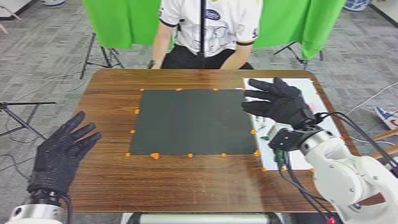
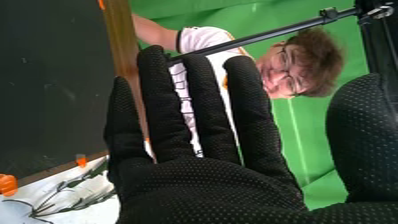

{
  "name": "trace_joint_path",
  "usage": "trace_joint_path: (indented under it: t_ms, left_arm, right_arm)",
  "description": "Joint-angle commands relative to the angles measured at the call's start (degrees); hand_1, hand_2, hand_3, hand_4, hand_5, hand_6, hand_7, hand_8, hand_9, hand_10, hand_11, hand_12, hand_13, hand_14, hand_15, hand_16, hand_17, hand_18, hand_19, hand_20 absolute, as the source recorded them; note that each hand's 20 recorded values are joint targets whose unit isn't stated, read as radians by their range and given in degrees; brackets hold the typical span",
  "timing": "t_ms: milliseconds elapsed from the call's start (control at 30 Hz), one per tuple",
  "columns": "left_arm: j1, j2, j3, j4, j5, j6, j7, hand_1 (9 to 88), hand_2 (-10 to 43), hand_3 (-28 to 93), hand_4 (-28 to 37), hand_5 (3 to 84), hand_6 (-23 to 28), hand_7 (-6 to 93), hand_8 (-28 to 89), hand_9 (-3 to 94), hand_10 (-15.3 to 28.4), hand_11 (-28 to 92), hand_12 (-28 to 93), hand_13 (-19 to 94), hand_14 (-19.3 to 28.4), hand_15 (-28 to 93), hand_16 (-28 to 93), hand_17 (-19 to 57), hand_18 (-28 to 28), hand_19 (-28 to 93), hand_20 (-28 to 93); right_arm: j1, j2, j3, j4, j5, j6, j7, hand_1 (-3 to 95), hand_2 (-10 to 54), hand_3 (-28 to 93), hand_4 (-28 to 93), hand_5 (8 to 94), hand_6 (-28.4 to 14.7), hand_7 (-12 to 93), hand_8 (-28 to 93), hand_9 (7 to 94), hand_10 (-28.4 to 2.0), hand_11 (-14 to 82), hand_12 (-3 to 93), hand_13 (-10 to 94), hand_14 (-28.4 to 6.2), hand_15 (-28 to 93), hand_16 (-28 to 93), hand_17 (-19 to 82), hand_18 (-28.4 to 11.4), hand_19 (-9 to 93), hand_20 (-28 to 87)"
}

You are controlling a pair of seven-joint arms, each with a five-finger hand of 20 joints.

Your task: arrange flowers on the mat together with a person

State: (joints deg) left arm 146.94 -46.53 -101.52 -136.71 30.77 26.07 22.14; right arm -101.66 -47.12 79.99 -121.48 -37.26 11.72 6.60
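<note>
Sprig (image 2: 92,173) at seven o'clock from the open right robot hand (image 1: 286,104), the nearer of the two.
It lies on the white sheet (image 1: 304,86), at the dark mat's (image 1: 195,122) three o'clock side; its overall long axis is hard to tell. Thin stems fork into narrow, grey-green leaves. The left robot hand (image 1: 60,150), fingers apart, is farther off, toward eight o'clock.

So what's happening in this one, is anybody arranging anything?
Nothing is being handled right now. The robot's open, black-gloved right hand hovers empty above the white sheet, where thin, leafy dark stems lie beside the oblong dark mat, not on it. The black-gloved left hand is open and empty too, at the brown wooden table's left side.
</note>
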Motion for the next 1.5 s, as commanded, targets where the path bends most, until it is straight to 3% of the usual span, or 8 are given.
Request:
trace_joint_path:
  t_ms: [33,233,433,533,633,800,1300,1500]
  left_arm:
    - [0.29,-1.46,0.13,0.02,1.02,-0.46,-1.29,21.6,8.8,75,-25.7,32.1,6.1,10.9,-9,30.3,15.6,21,11,20,21.9,47,-7,-9.7,17.3,38,14]
    - [1.10,0.33,0.53,0.00,-0.52,0.42,0.81,21.7,8.8,75,-25.5,32.1,6.0,10.8,-9,30.2,15.6,21,11,20,21.9,47,-7,-9.7,17.3,38,14]
    - [1.16,0.23,0.44,0.00,-0.46,0.40,0.72,21.7,8.7,75,-25.6,32.0,6.0,10.8,-9,30.3,15.6,21,11,20,21.8,47,-7,-9.6,17.3,38,14]
    - [1.26,1.69,0.60,0.03,-1.79,0.97,1.70,21.6,8.8,75,-25.6,32.1,6.1,10.8,-9,30.3,15.6,21,11,20,21.8,47,-7,-9.7,17.3,38,14]
    - [0.88,0.85,0.50,0.00,-0.95,0.53,0.81,21.7,8.8,75,-25.6,32.1,6.1,10.8,-9,30.3,15.6,21,11,20,21.9,47,-7,-9.7,17.3,38,14]
    - [1.42,1.78,0.50,-0.08,-1.73,1.17,1.86,21.7,8.8,75,-25.6,32.0,6.0,10.7,-9,30.3,15.7,21,11,20,21.9,47,-7,-9.7,17.3,38,14]
    - [0.38,-0.62,0.37,0.12,0.27,0.11,-0.75,21.7,8.8,75,-25.5,32.1,6.0,10.9,-9,30.3,15.6,21,11,20,21.9,47,-7,-9.7,17.3,38,14]
    - [0.49,-0.24,0.41,0.03,-0.08,0.21,-0.21,21.7,8.8,75,-25.5,32.1,6.1,11.0,-9,30.3,15.6,21,11,20,21.9,47,-7,-9.7,17.3,38,15]
  right_arm:
    - [-0.45,0.00,0.26,-0.27,-0.17,0.27,-0.12,19.4,8.6,71,-26,50.4,0.0,13,-12,48.7,-15.9,11.1,12.9,39,-20.9,34,11,4,-24.5,51,10]
    - [-0.61,-0.02,0.41,-0.34,-0.20,0.18,-0.24,19.4,8.6,71,-26,50.5,0.0,13,-12,48.7,-15.9,11.1,13.0,39,-21.0,34,12,4,-24.4,50,10]
    - [-0.56,-0.01,0.38,-0.31,-0.19,0.26,-0.23,19.4,8.5,71,-26,50.5,0.0,13,-12,48.8,-15.9,11.1,12.9,39,-21.0,34,11,4,-24.5,50,10]
    - [-0.56,-0.15,0.34,-0.34,-0.11,0.40,-0.08,19.3,8.6,71,-26,50.4,0.0,13,-12,48.8,-15.9,11.2,13.0,39,-21.0,34,11,4,-24.5,50,10]
    - [-0.41,-0.09,0.24,-0.31,-0.23,0.36,-0.19,19.3,8.6,71,-26,50.5,0.0,13,-12,48.7,-15.9,11.2,12.9,39,-21.0,34,11,4,-24.5,51,10]
    - [-0.11,-0.05,0.05,-0.29,-0.22,0.56,-0.04,19.4,8.6,71,-26,50.5,0.0,13,-12,48.8,-15.9,11.2,12.9,39,-21.0,34,11,4,-24.5,51,10]
    - [-0.43,-0.15,0.35,-0.36,-0.29,0.52,0.00,19.4,8.7,71,-26,50.5,0.0,13,-12,48.8,-15.9,11.2,12.9,39,-20.9,34,11,4,-24.4,51,10]
    - [0.20,-0.08,-0.18,-0.23,-0.23,0.80,0.11,19.4,8.6,71,-26,50.4,0.0,13,-12,48.7,-15.8,11.1,12.9,39,-21.0,34,11,4,-24.4,51,10]
